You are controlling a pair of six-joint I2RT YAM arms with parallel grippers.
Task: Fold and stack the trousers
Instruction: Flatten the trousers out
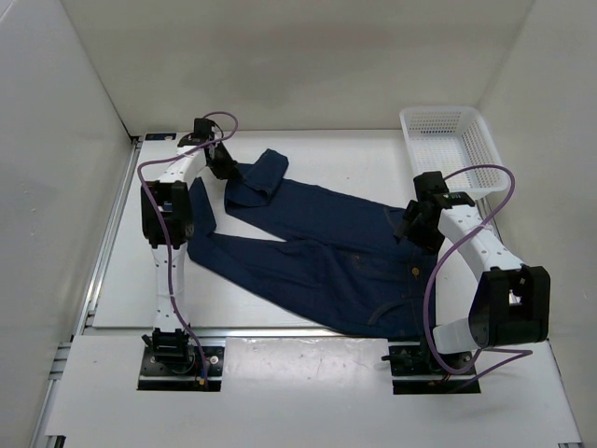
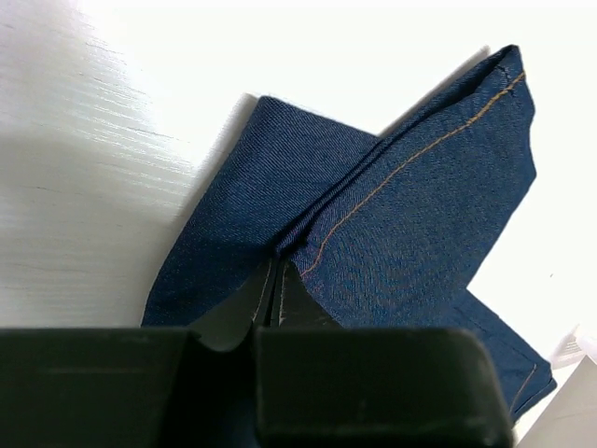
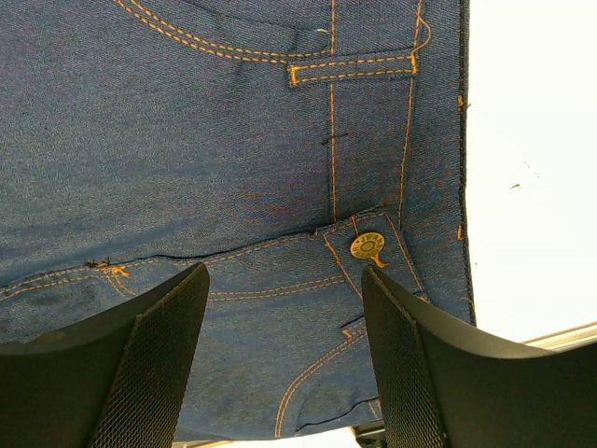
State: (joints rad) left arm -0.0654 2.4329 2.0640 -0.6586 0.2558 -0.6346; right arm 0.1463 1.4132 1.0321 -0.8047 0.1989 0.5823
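The dark navy jeans [image 1: 317,247] lie spread on the white table, waist at the right front, legs reaching left. The far leg's end is folded back on itself [image 1: 261,177]. My left gripper [image 1: 224,168] is shut on that leg's fold; in the left wrist view the fingertips [image 2: 277,266] pinch a crease of denim [image 2: 410,224] with an orange seam. My right gripper [image 1: 417,222] hovers open over the waist. In the right wrist view its gripper [image 3: 283,271] is spread wide above the waistband [image 3: 280,140], next to the brass button [image 3: 367,245], holding nothing.
A white plastic basket [image 1: 452,149] stands at the back right of the table. White walls close in the left, back and right sides. The table's front edge [image 1: 280,331] runs just below the jeans' waist.
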